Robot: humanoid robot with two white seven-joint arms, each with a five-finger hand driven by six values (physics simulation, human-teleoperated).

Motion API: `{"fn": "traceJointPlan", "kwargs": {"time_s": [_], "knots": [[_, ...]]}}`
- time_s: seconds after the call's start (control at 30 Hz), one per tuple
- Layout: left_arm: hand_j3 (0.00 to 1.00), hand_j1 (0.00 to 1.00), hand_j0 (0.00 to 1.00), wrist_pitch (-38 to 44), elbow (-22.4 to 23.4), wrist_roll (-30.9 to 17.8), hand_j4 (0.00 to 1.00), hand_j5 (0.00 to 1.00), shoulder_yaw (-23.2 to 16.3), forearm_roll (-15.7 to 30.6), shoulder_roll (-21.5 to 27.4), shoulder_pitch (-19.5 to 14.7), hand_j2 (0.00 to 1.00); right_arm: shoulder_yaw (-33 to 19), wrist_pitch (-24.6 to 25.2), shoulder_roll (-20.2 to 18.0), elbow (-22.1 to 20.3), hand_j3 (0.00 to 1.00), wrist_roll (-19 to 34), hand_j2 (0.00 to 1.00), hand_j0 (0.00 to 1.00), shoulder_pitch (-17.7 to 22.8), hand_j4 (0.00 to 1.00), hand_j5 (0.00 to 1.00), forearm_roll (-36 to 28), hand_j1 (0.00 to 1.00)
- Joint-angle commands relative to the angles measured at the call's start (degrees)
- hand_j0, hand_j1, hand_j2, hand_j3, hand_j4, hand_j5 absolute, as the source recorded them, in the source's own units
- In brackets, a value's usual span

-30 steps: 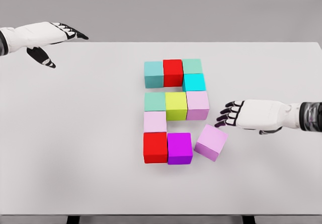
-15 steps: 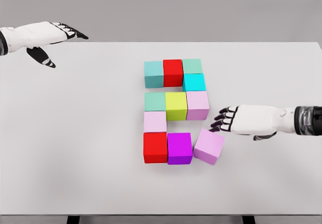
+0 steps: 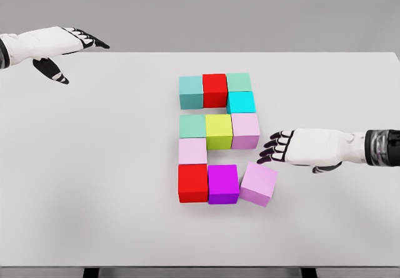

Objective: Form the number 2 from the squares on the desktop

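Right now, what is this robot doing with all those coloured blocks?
It is arranging cubes on the white table into the number 2. Ten sit in place; the last pink cube, at the bottom right, lies slightly askew. The right hand hovers open just beside it, not touching. The left hand rests open at the far left.

Coloured squares laid out as a nearly finished 2

Ten squares [image 3: 218, 132] sit edge to edge in rows; the last pale pink square [image 3: 259, 183] lies slightly turned, touching the magenta square [image 3: 223, 183] at the bottom row's right end.
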Motion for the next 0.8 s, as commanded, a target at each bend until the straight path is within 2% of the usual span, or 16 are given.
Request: {"fn": "traceJointPlan", "kwargs": {"time_s": [0.0, 0.1, 0.2, 0.27, 0.33, 0.43, 0.77], "knots": [[1.0, 1.0, 1.0, 0.16, 0.0, 0.03, 1.0, 1.0, 0.09, 0.29, 0.14, 0.0, 1.0, -0.39, 0.13, -0.04, 0.21, 1.0, -0.02, 1.0, 1.0, 0.0, 1.0, 1.0, -0.31, 1.0], [1.0, 1.0, 1.0, 0.16, 0.0, 0.03, 1.0, 1.0, 0.53, 0.29, 0.05, 0.0, 1.0, -1.35, 0.13, -0.04, 0.91, 1.0, -0.02, 1.0, 1.0, -0.62, 1.0, 1.0, -0.31, 1.0], [1.0, 1.0, 1.0, 0.16, 0.0, 0.03, 1.0, 1.0, 0.62, 0.29, 0.14, 0.0, 1.0, -5.13, 0.13, -0.21, 2.84, 1.0, -0.02, 1.0, 1.0, -0.53, 1.0, 1.0, -0.48, 1.0], [1.0, 1.0, 1.0, 0.16, 0.08, 0.03, 1.0, 1.0, 0.62, 0.29, 0.14, 0.0, 1.0, -5.92, 0.13, -1.61, 2.58, 1.0, -0.02, 1.0, 1.0, -0.26, 1.0, 1.0, -1.71, 1.0], [1.0, 1.0, 1.0, 0.16, 0.08, 0.03, 1.0, 1.0, 0.97, 0.29, 0.14, 0.09, 1.0, -6.18, 0.13, -3.11, 0.83, 1.0, -0.02, 1.0, 1.0, 0.0, 1.0, 1.0, -2.06, 1.0], [1.0, 1.0, 1.0, 0.16, 0.08, 0.03, 1.0, 1.0, 0.97, 0.29, 0.14, 0.35, 1.0, -6.27, 0.13, -5.22, 0.38, 1.0, -0.02, 1.0, 1.0, 0.53, 1.0, 1.0, -2.41, 1.0], [1.0, 1.0, 1.0, 0.16, 0.08, 0.03, 1.0, 1.0, 1.41, 0.29, 0.14, 0.44, 1.0, -4.08, 0.13, -7.68, -0.23, 1.0, -0.02, 1.0, 1.0, 3.78, 1.0, 1.0, -2.5, 1.0]]}}
